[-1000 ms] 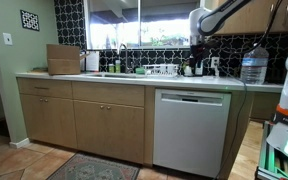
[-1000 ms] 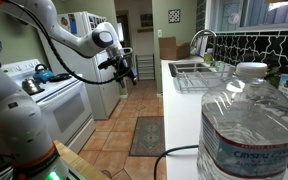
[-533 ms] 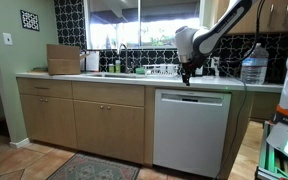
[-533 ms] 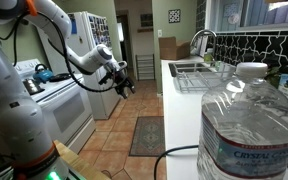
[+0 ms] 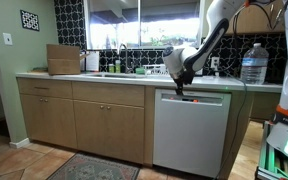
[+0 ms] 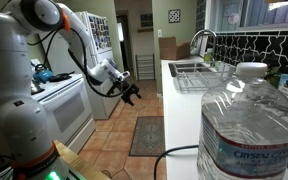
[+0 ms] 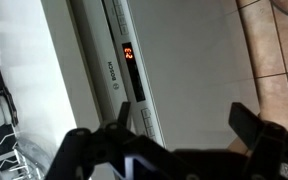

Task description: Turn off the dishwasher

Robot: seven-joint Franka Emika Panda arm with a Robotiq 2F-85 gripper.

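Observation:
The white dishwasher stands under the counter, right of the wooden cabinets. Its control strip runs along its top edge. My gripper hangs just in front of that strip, near its left half. In the wrist view the strip shows a lit red display and pale buttons close to one finger. My gripper is open and empty, with the white door panel between its fingers. It also shows in an exterior view, out in front of the counter side.
The counter carries a sink, a dish rack and a large water bottle. Wooden cabinets stand left of the dishwasher. A white stove faces the counter across the tiled aisle, with a rug on the floor.
My arm has swung down and left from higher up over the aisle. The gripper now sits low, in front of the dishwasher's control strip.

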